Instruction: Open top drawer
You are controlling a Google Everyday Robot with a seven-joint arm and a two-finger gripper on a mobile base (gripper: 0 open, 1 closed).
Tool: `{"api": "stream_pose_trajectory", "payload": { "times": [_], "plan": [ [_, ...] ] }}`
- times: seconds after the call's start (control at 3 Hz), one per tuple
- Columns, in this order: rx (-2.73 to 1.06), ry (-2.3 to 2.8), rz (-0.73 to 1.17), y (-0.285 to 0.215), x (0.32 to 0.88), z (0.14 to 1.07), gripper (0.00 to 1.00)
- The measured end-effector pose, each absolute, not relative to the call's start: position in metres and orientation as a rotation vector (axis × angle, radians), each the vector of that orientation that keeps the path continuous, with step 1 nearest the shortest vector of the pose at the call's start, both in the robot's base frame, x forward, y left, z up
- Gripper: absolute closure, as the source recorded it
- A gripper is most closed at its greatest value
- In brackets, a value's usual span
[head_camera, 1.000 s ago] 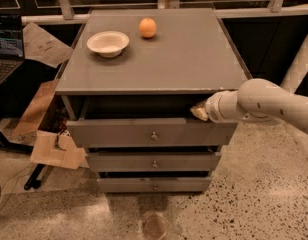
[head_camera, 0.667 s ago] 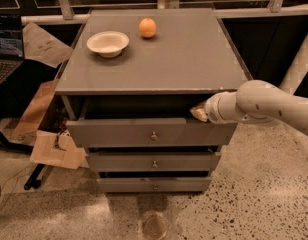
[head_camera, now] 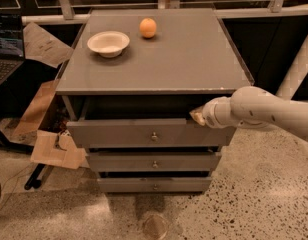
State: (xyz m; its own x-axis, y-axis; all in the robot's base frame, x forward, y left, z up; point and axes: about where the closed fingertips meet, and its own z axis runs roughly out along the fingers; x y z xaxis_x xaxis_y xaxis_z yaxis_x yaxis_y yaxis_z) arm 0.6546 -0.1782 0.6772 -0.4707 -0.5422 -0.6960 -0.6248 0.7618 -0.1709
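Note:
The top drawer (head_camera: 119, 133) is the widest grey front of three, with a small round metal knob (head_camera: 154, 136) at its centre. It stands pulled out a little from the grey cabinet (head_camera: 159, 59), with a dark gap showing above its front. My gripper (head_camera: 196, 116) reaches in from the right on a white arm (head_camera: 264, 109). It sits at the upper right edge of the top drawer's front, at the dark gap. Its tip is partly hidden behind the drawer front.
A white bowl (head_camera: 108, 43) and an orange (head_camera: 148, 27) sit on the cabinet top. Two narrower drawers (head_camera: 155, 162) lie below. Cardboard pieces (head_camera: 49, 146) and a laptop (head_camera: 6, 44) stand at the left. Speckled floor lies in front.

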Motion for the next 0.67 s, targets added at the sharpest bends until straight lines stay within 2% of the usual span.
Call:
{"api": "stream_pose_trajectory", "payload": {
  "times": [0.33,0.67],
  "plan": [
    [-0.868,2.180,0.136,-0.178,0.656,0.680,1.00],
    [-0.896,2.236,0.191,-0.192,0.634,0.681,1.00]
  ]
}}
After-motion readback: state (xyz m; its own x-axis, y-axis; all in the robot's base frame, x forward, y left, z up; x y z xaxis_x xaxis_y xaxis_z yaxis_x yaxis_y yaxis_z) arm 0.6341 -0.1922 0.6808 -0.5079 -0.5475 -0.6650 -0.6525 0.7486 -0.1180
